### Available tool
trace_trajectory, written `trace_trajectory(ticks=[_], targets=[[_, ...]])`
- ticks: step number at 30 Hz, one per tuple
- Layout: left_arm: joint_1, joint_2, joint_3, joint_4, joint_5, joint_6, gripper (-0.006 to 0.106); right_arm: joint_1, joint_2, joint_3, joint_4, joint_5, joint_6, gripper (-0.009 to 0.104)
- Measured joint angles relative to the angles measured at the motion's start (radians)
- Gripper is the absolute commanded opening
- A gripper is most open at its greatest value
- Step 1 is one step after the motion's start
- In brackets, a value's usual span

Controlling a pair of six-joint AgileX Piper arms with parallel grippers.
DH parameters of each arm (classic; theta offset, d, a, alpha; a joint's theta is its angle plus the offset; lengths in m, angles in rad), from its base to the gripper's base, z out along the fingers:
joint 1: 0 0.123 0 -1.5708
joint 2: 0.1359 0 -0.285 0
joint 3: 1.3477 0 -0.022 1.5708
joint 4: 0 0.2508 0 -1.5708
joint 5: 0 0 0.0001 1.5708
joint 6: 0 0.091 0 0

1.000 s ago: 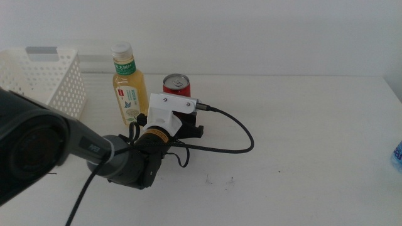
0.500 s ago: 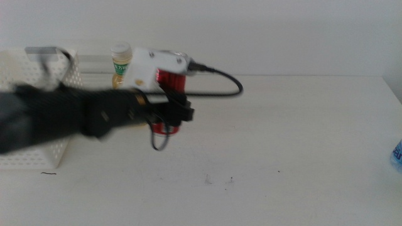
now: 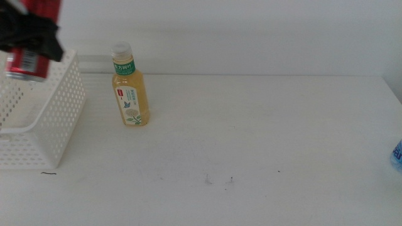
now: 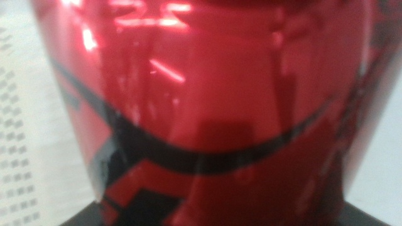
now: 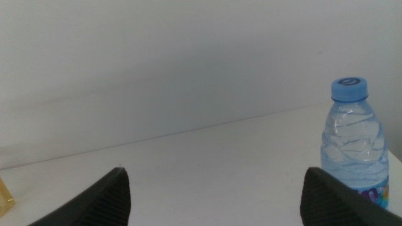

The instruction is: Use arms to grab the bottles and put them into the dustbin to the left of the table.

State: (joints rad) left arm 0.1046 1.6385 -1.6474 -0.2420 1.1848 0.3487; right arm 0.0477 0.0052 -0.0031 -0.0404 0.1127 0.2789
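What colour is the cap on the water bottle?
Blue. The cap of the water bottle shows best in the right wrist view.

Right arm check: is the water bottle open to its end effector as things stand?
Probably yes. In the right wrist view the right end effector is open, and only bare table lies between it and the upright water bottle. The left end effector is busy holding the red can over the dustbin.

The table (image 3: 264, 138) lies open across its middle and right, with only the yellow tea bottle (image 3: 130, 88) upright at far left, just beside the dustbin (image 3: 47, 119). The left gripper (image 3: 31, 34) with the red can (image 3: 25, 63) hangs over the bin's mouth. The water bottle (image 5: 352, 141) stands at the right edge.
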Motion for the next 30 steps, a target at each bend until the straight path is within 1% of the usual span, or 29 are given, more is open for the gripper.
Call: trace_trajectory(ticks=[6,12,14,15,17,19,22,25,26,30], targets=[[0.126,0.182,-0.157,-0.009,0.044,0.037,-0.002,0.0,0.0,0.0,0.0,0.0,0.0,0.088],[0.201,0.329,-0.175,-0.013,0.044,0.075,-0.002,0.0,0.0,0.0,0.0,0.0,0.0,0.088],[0.206,0.379,-0.175,-0.011,0.044,0.101,0.001,0.0,0.0,0.0,0.0,0.0,0.0,0.088],[0.208,0.402,-0.175,-0.011,0.044,0.11,0.004,0.0,0.0,0.0,0.0,0.0,0.0,0.088],[0.208,0.441,-0.175,-0.003,0.036,0.121,0.014,0.0,0.0,0.0,0.0,0.0,0.0,0.088],[0.208,0.473,-0.175,0.002,0.023,0.123,0.028,0.0,0.0,0.0,0.0,0.0,0.0,0.088],[0.208,0.509,-0.175,0.008,0.001,0.123,0.057,0.0,0.0,0.0,0.0,0.0,0.0,0.088],[0.208,0.533,-0.177,0.006,-0.017,0.126,0.092,0.0,0.0,0.0,0.0,0.0,0.0,0.088],[0.208,0.533,-0.177,0.003,-0.024,0.128,0.094,0.0,0.0,0.0,0.0,0.0,0.0,0.088],[0.206,0.524,-0.179,-0.007,-0.031,0.136,0.094,0.0,0.0,0.0,0.0,0.0,0.0,0.088]])
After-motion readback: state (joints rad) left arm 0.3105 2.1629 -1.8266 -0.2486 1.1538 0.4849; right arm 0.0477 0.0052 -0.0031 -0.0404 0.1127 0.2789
